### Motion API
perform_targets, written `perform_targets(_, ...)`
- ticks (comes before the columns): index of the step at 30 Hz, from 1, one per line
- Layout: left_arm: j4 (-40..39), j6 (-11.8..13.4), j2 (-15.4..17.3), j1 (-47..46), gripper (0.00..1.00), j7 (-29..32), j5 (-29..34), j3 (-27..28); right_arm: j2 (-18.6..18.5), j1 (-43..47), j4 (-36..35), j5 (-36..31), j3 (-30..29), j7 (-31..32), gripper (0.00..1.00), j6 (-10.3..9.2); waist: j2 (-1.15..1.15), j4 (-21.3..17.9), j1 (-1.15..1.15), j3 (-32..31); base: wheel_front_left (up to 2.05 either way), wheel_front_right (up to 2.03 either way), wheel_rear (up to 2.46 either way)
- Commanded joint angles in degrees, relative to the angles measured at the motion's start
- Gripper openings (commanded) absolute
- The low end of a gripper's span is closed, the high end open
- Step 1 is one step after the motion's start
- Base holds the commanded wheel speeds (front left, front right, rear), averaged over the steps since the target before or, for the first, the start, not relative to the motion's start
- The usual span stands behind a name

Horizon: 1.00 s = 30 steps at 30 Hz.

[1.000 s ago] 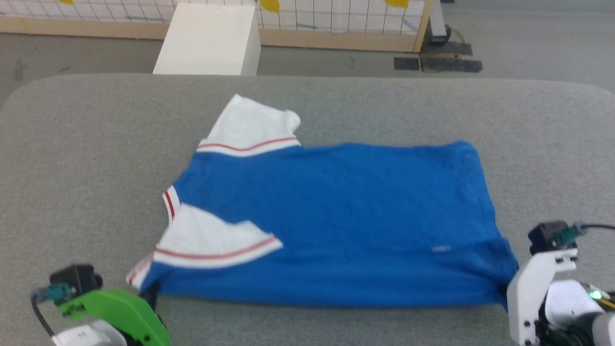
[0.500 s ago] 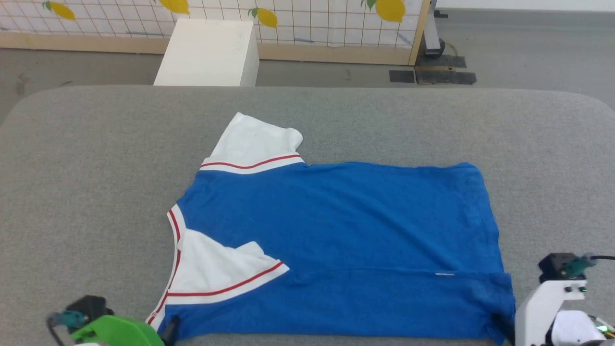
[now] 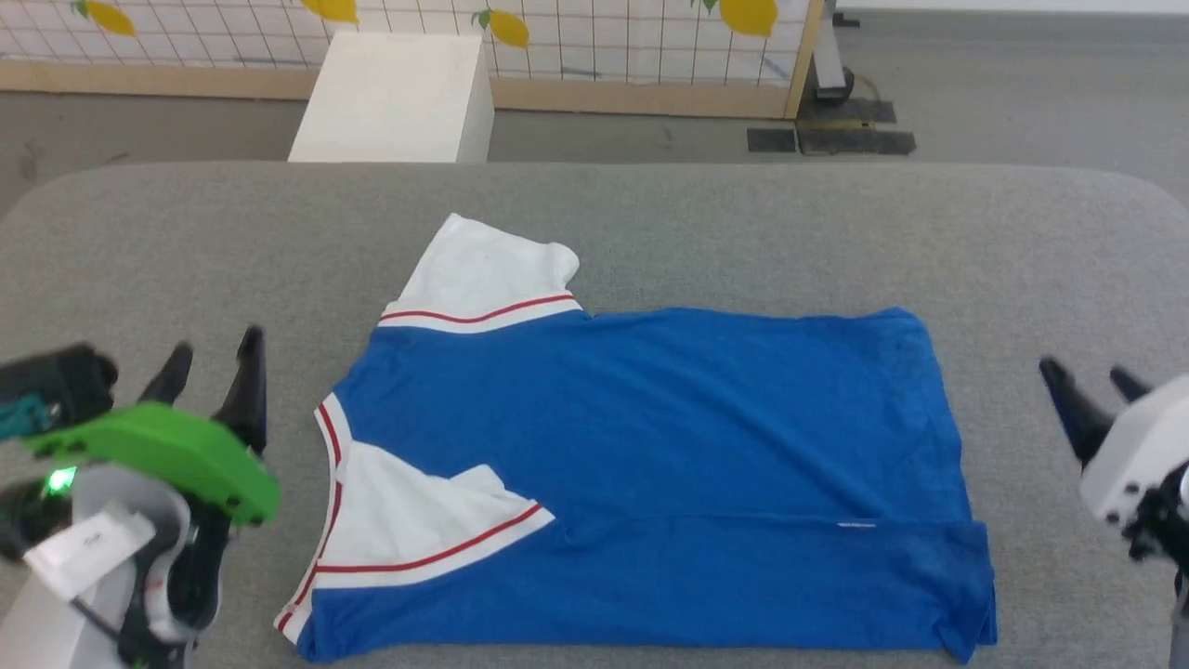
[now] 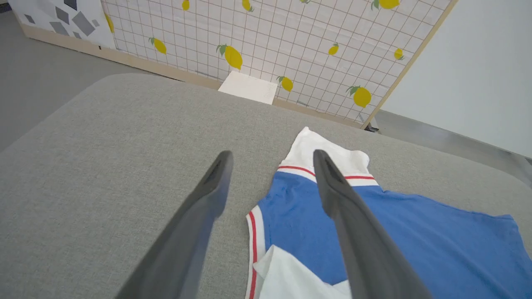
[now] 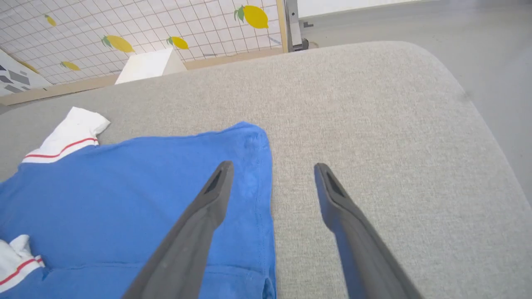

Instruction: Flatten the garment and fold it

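Left gripper: fingers spread wide, holding nothing, above the grey padded table, just beside the neckline end of the garment. In the left wrist view one finger crosses the blue body and the other crosses bare table. Right gripper: fingers likewise spread and empty, just off the hem end. Garment: lies flat mid-table between the two grippers, held by neither. Its near edge is folded up over the body, the near white sleeve lies on the blue, and the far sleeve is spread on the table. Beyond: a white box and a lemon-print screen.
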Motion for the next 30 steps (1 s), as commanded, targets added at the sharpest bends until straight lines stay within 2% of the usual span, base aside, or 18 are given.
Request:
perform_targets(1, 1.6, -1.1, -0.4, -3.0, 1.00, -0.9, 1.3, -1.1, 0.0, -2.4, 0.0, -0.7, 0.3, -0.4, 1.00, -0.08, 0.00, -0.1, 0.00, 1.4, 0.00, 0.00, 0.00)
perform_targets(8, 12.8, -7.5, -3.5, -19.5, 1.00, -2.4, 4.5, -7.3, -1.2, -11.2, 0.8, -3.2, 2.9, 1.1, 1.00, -0.08, 0.00, 0.2, 0.00, 8.7, 0.00, 0.00, 0.00)
perform_targets(15, 26.9, -12.5, -5.8, -38.7, 1.00, 3.0, 5.5, -11.1, -1.1, -17.2, -0.2, -4.9, 6.1, 3.9, 1.00, -0.08, 0.00, 0.0, 0.00, 18.1, 0.00, 0.00, 0.00)
perform_targets(22, 39.5, -14.1, -7.3, -52.7, 1.00, 15.7, 4.8, -14.3, -1.1, -19.4, -1.5, -5.6, 8.1, 4.8, 1.00, -0.08, 0.00, -1.7, 0.00, 24.0, 0.00, 0.00, 0.00)
perform_targets(26, 44.5, -13.6, -7.7, -56.9, 1.00, 23.7, 4.5, -16.1, -0.8, -19.1, -1.8, -5.8, 8.2, 4.7, 1.00, -0.08, 0.00, -2.9, 0.00, 25.6, 0.00, 0.00, 0.00)
perform_targets(30, 46.7, -13.8, -8.0, -59.0, 1.00, 29.4, 5.6, -18.9, -0.4, -18.9, -2.8, -5.9, 7.3, 4.6, 1.00, -0.08, 0.00, -3.4, 0.00, 27.1, 0.00, 0.00, 0.00)
